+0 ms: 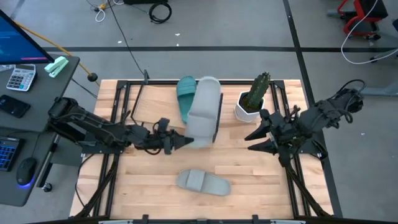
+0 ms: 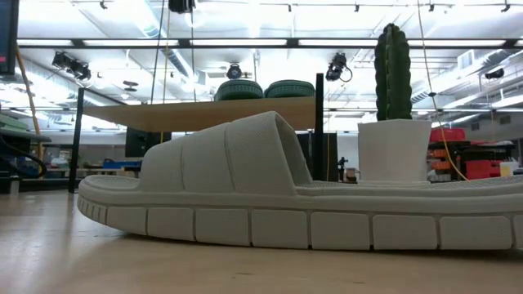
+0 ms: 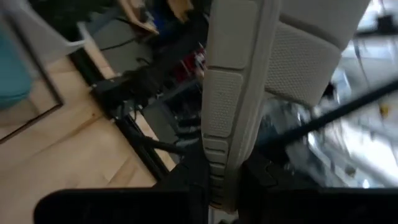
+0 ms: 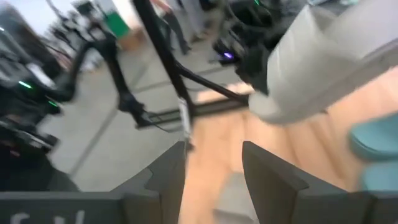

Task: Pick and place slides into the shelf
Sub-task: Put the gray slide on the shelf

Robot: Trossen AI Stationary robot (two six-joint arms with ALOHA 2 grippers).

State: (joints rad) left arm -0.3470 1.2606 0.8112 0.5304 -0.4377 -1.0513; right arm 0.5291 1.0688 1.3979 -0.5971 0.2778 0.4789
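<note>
Left wrist view: left gripper (image 3: 221,186) pinched narrow on the toe edge of a grey slide (image 3: 242,93), sole facing the camera. High view: left gripper (image 1: 180,142) holds that grey slide (image 1: 204,112) raised ahead of it, over the shelf (image 1: 149,93), next to a teal slide (image 1: 185,93). Right gripper (image 1: 252,141) sits off beyond the held slide, fingers (image 4: 264,168) apart, nothing between them. Potted cactus (image 1: 254,98) stands just beside it. Second grey slide (image 1: 204,182) lies on the table (image 1: 143,180) to the right of the left gripper.
</note>
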